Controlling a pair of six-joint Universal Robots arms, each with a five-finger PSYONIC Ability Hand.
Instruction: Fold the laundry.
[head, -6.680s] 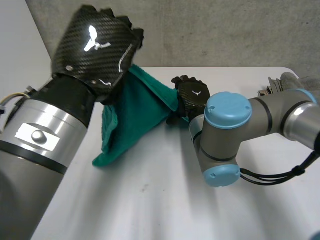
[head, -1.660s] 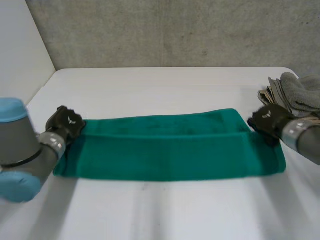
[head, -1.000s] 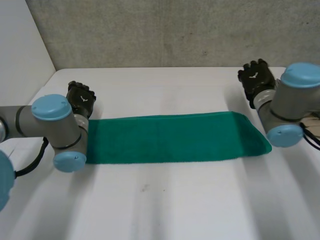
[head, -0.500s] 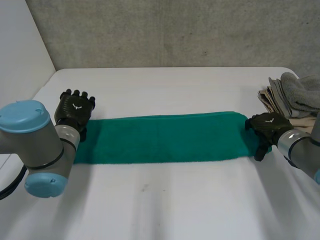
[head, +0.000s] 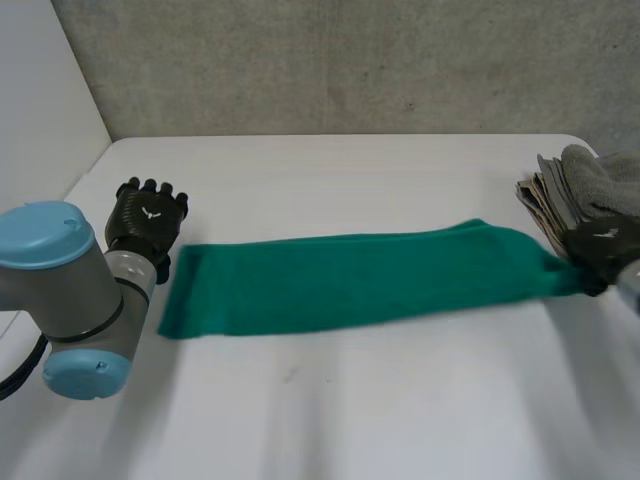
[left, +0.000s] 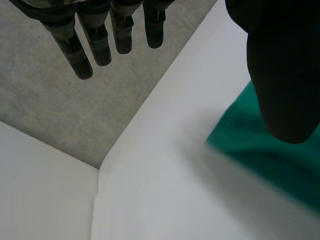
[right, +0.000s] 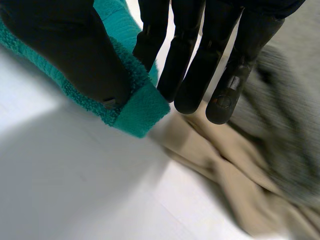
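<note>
my right hand (right: 187, 50) pinches one end of the soft, limp towel (head: 360, 280); my left hand (head: 148, 215) hovers open.

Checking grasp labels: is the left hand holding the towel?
No, the left hand is open with straight fingers, and the towel end lies on the table beside it, ungripped.

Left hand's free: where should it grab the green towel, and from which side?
Likely the towel at its left short edge, far corner, beside the left hand, coming in from beyond that end. It lies flat and free; the right hand pinches the opposite end.
</note>
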